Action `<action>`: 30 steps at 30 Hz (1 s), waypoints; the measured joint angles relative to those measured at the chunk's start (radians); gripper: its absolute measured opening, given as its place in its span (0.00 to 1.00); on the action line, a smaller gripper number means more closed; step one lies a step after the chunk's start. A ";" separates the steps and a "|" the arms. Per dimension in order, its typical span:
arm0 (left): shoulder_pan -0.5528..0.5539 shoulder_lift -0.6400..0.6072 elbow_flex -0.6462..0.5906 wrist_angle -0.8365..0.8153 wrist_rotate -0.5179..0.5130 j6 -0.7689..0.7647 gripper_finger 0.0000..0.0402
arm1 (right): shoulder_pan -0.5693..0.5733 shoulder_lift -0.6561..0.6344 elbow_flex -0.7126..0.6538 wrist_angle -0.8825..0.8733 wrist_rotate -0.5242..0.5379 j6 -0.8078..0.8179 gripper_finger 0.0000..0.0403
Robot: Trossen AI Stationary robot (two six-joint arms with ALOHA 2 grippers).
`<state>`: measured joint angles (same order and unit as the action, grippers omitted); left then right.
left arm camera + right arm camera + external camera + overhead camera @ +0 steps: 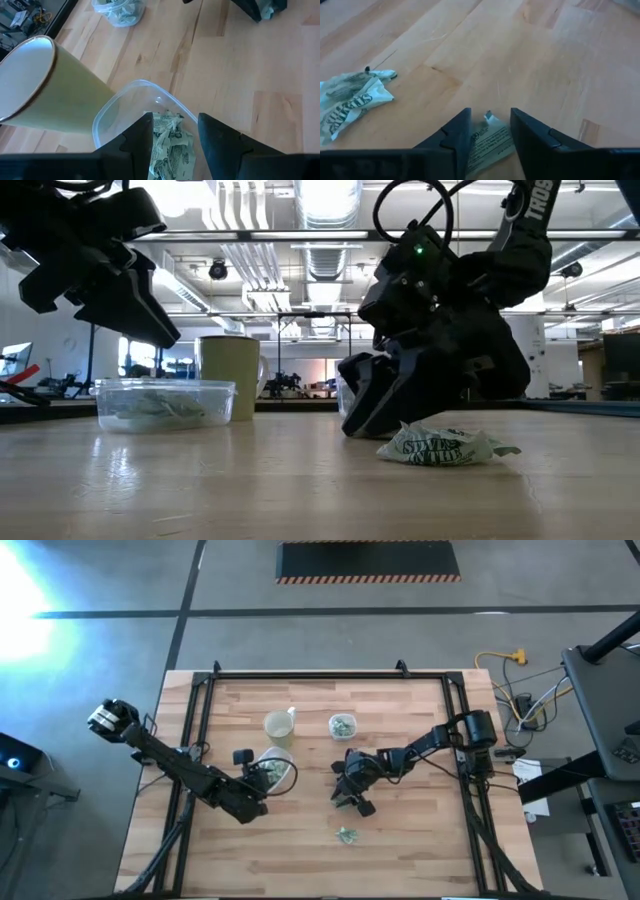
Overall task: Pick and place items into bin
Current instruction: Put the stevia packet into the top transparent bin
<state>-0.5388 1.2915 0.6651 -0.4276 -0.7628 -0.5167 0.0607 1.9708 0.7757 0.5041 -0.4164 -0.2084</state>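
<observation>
Lying between the right pincer's (489, 131) fingers, a wrapped piece (487, 142).

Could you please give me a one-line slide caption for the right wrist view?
Right gripper straddling a wrapped piece on the table, another crumpled piece nearby.

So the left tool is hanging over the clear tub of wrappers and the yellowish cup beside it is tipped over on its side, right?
Not quite. The cup stands upright, as the low view shows. The rest holds: the left tool hangs over the clear tub of wrappers, with the cup beside it.

wrapper (445, 448) | dark green print | words not legible
</observation>
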 joint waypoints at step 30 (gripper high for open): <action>0.000 0.000 0.001 0.001 0.000 0.000 0.35 | -0.013 -0.347 -0.002 -0.151 0.256 -0.225 0.02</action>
<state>-0.5388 1.2915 0.6659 -0.4264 -0.7631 -0.5167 0.0473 1.6237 0.7742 0.3530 -0.1603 -0.4330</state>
